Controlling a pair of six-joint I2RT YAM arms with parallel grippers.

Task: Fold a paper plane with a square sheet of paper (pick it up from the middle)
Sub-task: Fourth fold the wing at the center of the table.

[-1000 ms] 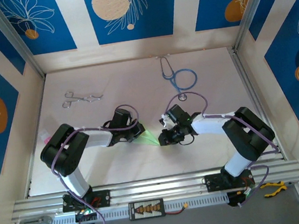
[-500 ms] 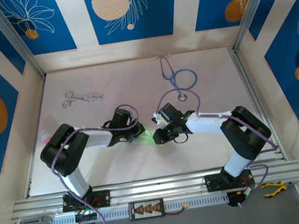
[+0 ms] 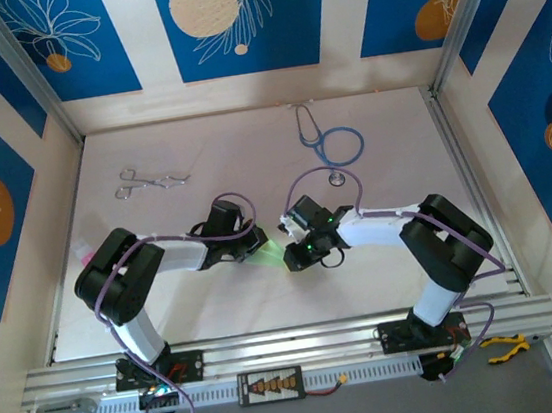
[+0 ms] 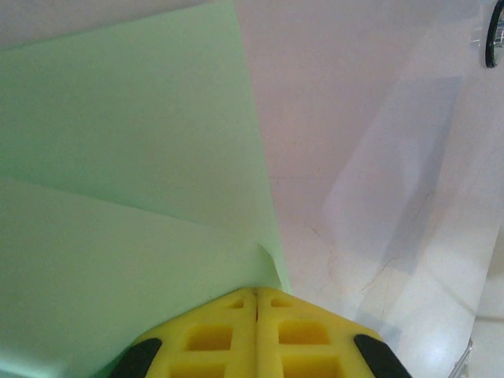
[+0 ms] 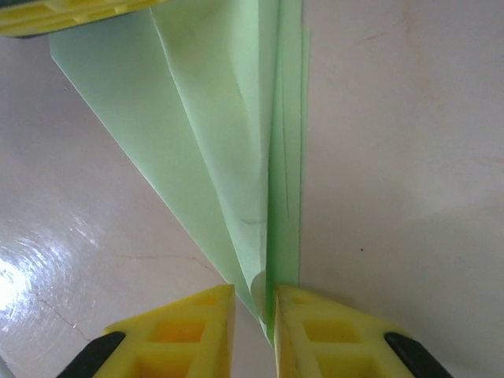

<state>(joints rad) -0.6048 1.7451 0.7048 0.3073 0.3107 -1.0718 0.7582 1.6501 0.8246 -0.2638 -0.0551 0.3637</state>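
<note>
Top external: paper plane (image 3: 270, 255) is lying on tabletop (image 3: 249, 149), mid-front, betw. left end effector (image 3: 250, 253) and right end effector (image 3: 297, 255), both right at it.

Left wrist: left end effector (image 4: 257, 293) is keeping its fingers pressed together w/ no gap, tips at the green sheet's curling edge; can't tell if it's pinching any.

Right wrist: right end effector (image 5: 253, 290) is part open around the paper plane (image 5: 220, 118) at its narrow folded end, layers standing betw. the fingers.

I am counting one paper plane (image 3: 270, 255), one stethoscope (image 3: 337, 178) at twelve o'clock, one forceps pair (image 3: 152, 181) at ten o'clock.
</note>
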